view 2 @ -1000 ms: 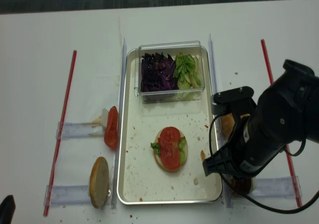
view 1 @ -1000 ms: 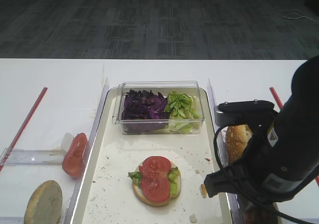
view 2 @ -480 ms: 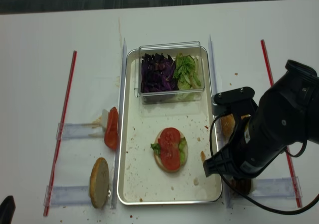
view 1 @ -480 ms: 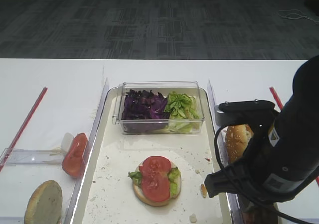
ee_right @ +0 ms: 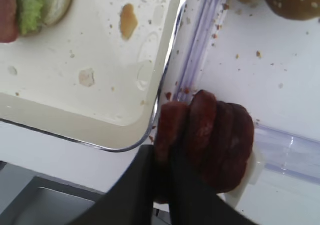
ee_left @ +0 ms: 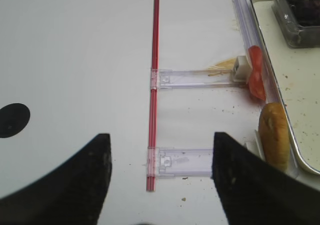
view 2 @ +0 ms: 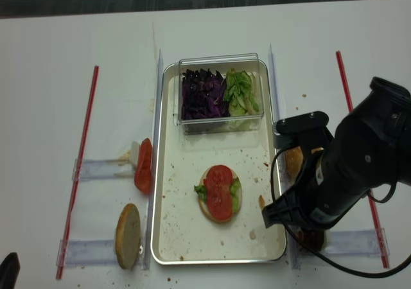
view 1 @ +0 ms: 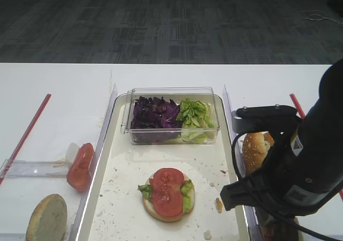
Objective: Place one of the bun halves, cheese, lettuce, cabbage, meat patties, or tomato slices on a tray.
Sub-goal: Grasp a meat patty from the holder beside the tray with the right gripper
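My right claw [ee_right: 167, 157] pinches one of the meat patties [ee_right: 210, 145] beside the tray [ee_right: 100, 130], over a crumb-strewn white bench [view 1: 53, 85]; dark carpet [view 1: 161, 21] lies beyond.

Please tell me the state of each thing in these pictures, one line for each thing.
Tray: crumbed, holding the box and a half-built burger.
Clear box: open, filled with cabbage and lettuce.
Bottom bun: flat on tray, topped with lettuce and tomato slices.
Meat patties: on edge in a rack, right of tray.
Right gripper: shut on the end patty.
Left gripper: open, holding nothing.
Spare bun half: on edge, left of tray.
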Controlling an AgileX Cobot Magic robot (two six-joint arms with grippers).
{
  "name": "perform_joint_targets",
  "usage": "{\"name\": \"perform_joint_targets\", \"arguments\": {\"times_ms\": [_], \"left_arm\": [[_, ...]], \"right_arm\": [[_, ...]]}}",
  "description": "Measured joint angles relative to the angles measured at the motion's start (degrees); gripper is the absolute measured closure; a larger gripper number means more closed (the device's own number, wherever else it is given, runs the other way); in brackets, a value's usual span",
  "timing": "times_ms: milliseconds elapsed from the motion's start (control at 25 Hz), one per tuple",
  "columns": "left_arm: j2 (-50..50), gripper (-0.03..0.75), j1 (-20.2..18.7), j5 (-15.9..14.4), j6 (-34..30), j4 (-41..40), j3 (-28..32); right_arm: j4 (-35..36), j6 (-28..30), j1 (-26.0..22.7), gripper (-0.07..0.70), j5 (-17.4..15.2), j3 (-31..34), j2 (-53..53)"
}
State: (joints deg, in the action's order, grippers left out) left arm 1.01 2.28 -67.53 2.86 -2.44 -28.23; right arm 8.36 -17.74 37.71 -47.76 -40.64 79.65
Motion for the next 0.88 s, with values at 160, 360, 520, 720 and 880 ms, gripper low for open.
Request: {"name": "perform_joint_targets", "arguments": {"times_ms": [160,360,520,720,880], "left_arm": [[0.0,0.278,0.0,0.0,0.0,0.0,0.0],[0.0,0.278,0.0,0.0,0.0,0.0,0.0],[0.0,0.278,0.0,0.0,0.0,0.0,0.0],[0.0,0.278,0.0,0.0,0.0,0.0,0.0],[0.0,0.278,0.0,0.0,0.0,0.0,0.0]], "right_arm": [[0.0,0.0,0.0,0.524,0.0,0.0,-0.43],[0.0,0.0,0.0,0.524,0.0,0.0,-0.51],[0.13,0.0,0.0,0.524,0.11,0.0,-1.5],[0.13,0.0,0.0,0.525,0.11,0.0,-1.96],[0.13,0.0,0.0,0.525,0.11,0.0,-1.96]]}}
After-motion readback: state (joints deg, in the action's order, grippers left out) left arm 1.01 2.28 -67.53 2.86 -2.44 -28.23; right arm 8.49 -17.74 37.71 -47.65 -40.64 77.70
